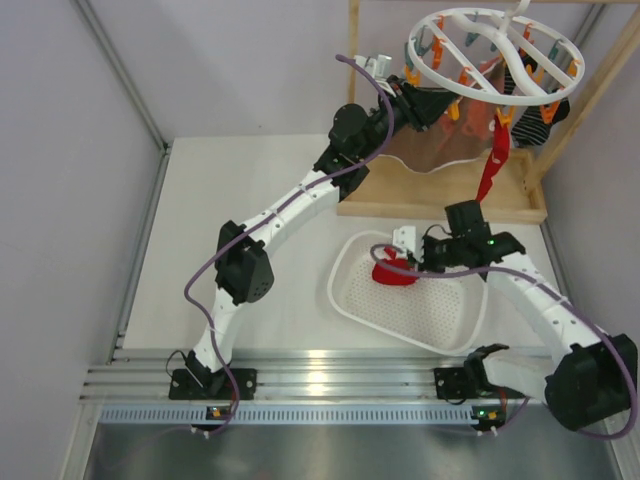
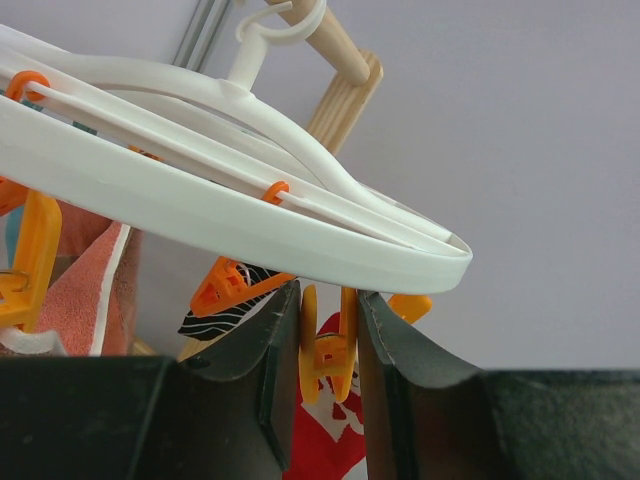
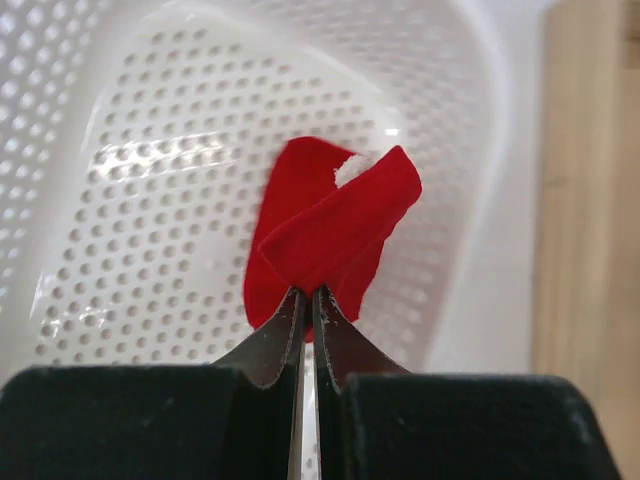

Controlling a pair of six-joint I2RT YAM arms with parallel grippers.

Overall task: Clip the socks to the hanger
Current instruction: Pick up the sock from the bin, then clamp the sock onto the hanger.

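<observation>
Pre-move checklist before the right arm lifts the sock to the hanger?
1. Right claw shut on red sock: ok.
2. Sock lifted out of basket: not ok, inside its walls.
3. Left claw around orange clip: ok, fingers touch both sides.
4. Clip mouth open: cannot tell from these views.
5. Hanger hooked on wooden bar: ok.

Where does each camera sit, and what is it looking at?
Top external: above and behind the bases, looking down on table, left arm, right arm, hanger, basket.
Left wrist: on the left arm, facing up at the hanger; left gripper pinches an orange clip.
Right wrist: on the right arm, facing down into the basket; right gripper holds a red sock.
Shared: top and left wrist see the hanger; top and right wrist, the basket.
</observation>
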